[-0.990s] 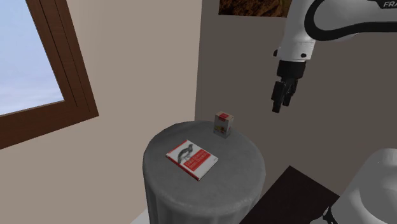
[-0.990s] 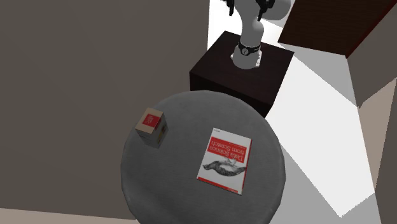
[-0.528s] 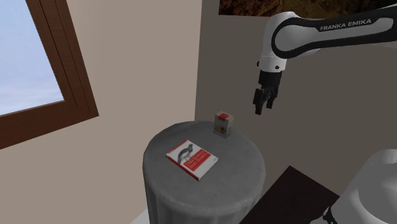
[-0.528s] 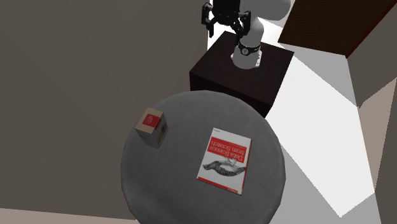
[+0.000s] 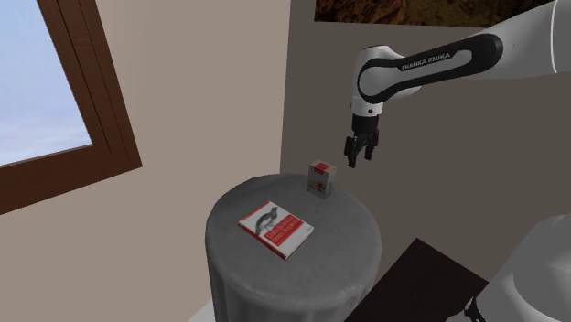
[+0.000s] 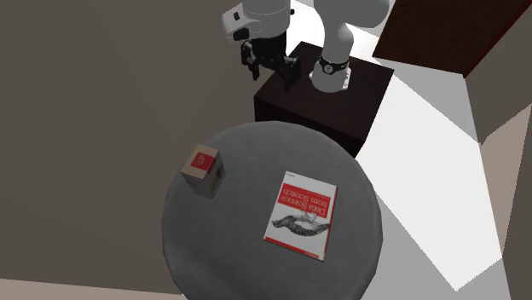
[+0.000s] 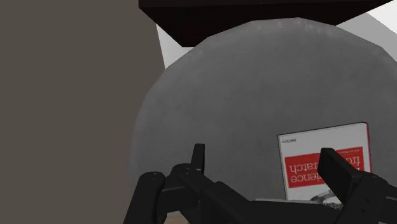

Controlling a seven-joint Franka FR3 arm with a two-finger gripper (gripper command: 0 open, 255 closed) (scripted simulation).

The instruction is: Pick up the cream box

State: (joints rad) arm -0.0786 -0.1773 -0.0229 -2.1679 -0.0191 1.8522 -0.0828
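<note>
Both fingers (image 7: 199, 157) of the pincer (image 7: 267, 159) gape, empty.

hand (image 5: 358, 154): fingers apart, raised beside box (image 5: 320, 177) | box: upright on grey table (image 5: 348, 233) | book (image 5: 276, 229): flat nearby

Room inventory, for your reference:

- Window (image 5: 37, 82): at the shoulder view's left you see pale blue sky through it, bordered by a broad brown frame (image 5: 102, 91).
- Beige wall (image 5: 201, 91): carries the window and meets a darker grey-brown wall (image 5: 320, 82) at a corner behind the table.
- Dark brown picture (image 5: 361, 9): on the darker wall, cut by the top edge.
- Round table (image 5: 343, 240): grey, mottled top, thick drum-like body, near the corner.
- Floor (image 6: 435, 196): pale grey, crossed by bright white patches of light.
- Brown panel (image 6: 443, 34): at the second exterior view's far right.
</note>
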